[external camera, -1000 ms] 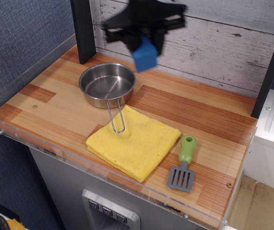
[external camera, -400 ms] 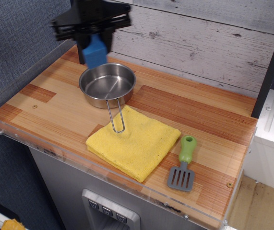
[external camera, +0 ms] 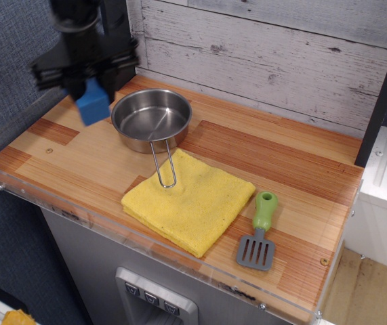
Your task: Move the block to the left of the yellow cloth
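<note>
My black gripper is shut on the blue block and holds it in the air over the left part of the counter, just left of the steel pan. The block hangs below the fingers; its notch does not show. The yellow cloth lies flat near the front middle, to the right of and nearer than the block. The pan's wire handle rests on the cloth's back edge.
A green-handled grey spatula lies right of the cloth. A dark post stands at the back left, and a clear rim edges the wooden counter's left and front. A plank wall runs behind.
The gripper has carried the blue block leftward and downward, from above the pan's back right across the pan to its left side.
</note>
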You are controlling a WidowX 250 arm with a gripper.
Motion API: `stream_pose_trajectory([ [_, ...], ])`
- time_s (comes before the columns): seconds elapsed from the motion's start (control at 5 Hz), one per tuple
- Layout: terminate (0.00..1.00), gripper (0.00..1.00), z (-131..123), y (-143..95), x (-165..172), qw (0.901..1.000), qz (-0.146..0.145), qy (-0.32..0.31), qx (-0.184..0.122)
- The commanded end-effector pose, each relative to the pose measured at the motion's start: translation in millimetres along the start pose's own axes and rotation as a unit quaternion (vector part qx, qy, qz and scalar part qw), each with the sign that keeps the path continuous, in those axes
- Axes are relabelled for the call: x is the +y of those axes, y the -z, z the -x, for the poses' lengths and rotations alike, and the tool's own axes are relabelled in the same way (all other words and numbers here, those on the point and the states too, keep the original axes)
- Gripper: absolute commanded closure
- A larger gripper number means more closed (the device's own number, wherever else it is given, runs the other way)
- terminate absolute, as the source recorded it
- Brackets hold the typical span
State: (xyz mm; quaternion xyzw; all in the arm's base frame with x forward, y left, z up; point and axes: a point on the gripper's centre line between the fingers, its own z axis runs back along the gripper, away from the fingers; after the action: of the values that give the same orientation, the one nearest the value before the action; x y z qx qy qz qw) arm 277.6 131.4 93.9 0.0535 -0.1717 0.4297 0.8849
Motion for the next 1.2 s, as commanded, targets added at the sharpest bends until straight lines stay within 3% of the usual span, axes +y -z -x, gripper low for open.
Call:
stream_pose_trajectory([
  [0.0, 0.00, 1.00, 15, 6, 26, 0.9998, -0.013, -0.014, -0.003],
  [0.4, 0.00, 1.00, 33, 36, 35, 0.9989, -0.034, -0.006, 0.032],
  [0.8, 0.00, 1.00, 38, 61, 32, 0.9979, -0.038, 0.000, 0.052],
  [1.0, 0.00, 0.00, 38, 62, 29, 0.9975, -0.035, 0.000, 0.062],
])
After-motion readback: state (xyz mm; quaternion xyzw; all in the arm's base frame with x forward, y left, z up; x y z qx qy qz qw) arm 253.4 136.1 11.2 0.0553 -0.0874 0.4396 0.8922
